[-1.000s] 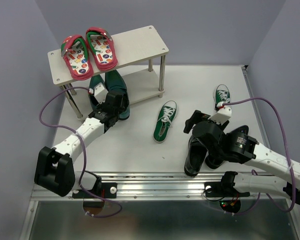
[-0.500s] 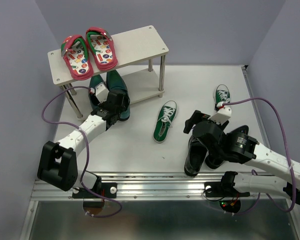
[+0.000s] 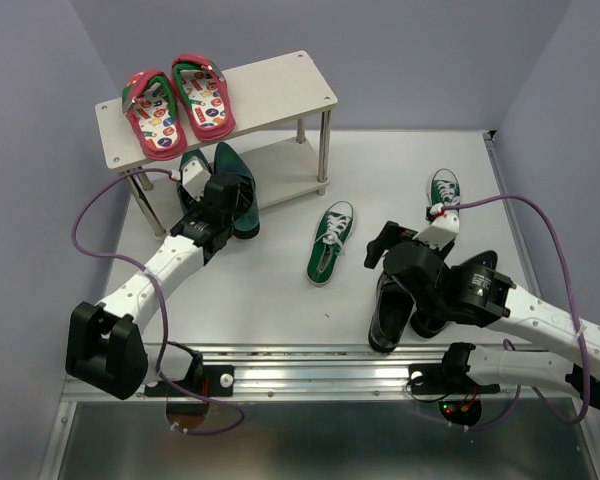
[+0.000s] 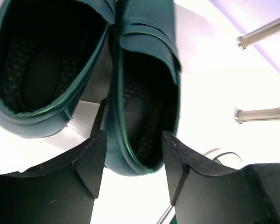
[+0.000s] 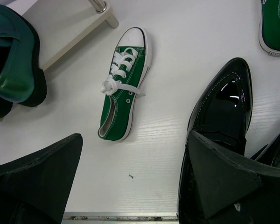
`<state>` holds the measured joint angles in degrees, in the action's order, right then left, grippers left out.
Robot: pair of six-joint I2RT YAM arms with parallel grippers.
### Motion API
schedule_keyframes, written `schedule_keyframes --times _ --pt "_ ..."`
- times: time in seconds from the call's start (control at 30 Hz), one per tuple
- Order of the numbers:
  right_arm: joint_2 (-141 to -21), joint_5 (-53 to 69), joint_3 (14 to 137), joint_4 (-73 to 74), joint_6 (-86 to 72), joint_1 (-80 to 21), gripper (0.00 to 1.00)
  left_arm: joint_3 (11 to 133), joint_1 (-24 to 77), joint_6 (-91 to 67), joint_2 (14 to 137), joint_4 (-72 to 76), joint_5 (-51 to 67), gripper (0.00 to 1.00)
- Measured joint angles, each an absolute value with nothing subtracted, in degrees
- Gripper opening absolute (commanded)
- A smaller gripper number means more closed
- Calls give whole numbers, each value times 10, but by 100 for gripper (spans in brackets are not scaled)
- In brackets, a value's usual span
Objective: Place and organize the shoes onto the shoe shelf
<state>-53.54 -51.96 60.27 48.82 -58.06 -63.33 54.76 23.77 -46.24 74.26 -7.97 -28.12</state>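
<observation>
The shoe shelf (image 3: 280, 85) stands at the back left. Two glossy teal shoes (image 3: 238, 178) lie side by side with their toes on its lower board. My left gripper (image 3: 217, 200) is open just behind the right teal shoe (image 4: 144, 88); that shoe's heel sits between the fingertips (image 4: 91, 154) with a small gap on each side. The left teal shoe (image 4: 37, 56) lies beside it. One green sneaker (image 3: 330, 242) lies mid-table, another (image 3: 443, 188) farther right. My right gripper (image 5: 130, 182) hangs open over bare table, next to a black dress shoe (image 5: 224, 112).
Red flip-flops (image 3: 175, 100) occupy the left half of the shelf's top board. Silver shelf legs (image 3: 324, 150) stand right of the teal shoes. The second black shoe (image 3: 430, 318) lies mostly hidden under my right arm. Purple walls close in on both sides.
My left gripper has opened and let go of the right teal shoe, after sliding it slightly farther toward the shelf. The right arm has barely moved.
</observation>
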Motion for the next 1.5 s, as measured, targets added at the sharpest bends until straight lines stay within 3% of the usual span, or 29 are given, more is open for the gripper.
schedule_keyframes --times 0.37,0.5,0.6,0.8,0.9,1.07,1.5 --pt "-557 -501 600 461 -579 -633 100 548 314 -437 667 -159 -296 61" --pt "-560 -500 599 457 -578 -633 100 557 378 -433 664 -200 -321 47" --pt "-560 -500 599 457 -578 -633 100 585 431 -427 681 -226 -335 45" --pt "-554 -501 599 456 -578 -634 100 648 468 -409 772 -242 -364 62" --pt "-545 -501 599 459 -580 -634 100 662 468 -403 815 -254 -386 79" --pt "-533 -501 592 460 -583 -633 100 664 468 -400 831 -283 -429 95" --pt "-545 -501 591 458 -582 -634 100 604 435 -385 806 -252 -484 97"
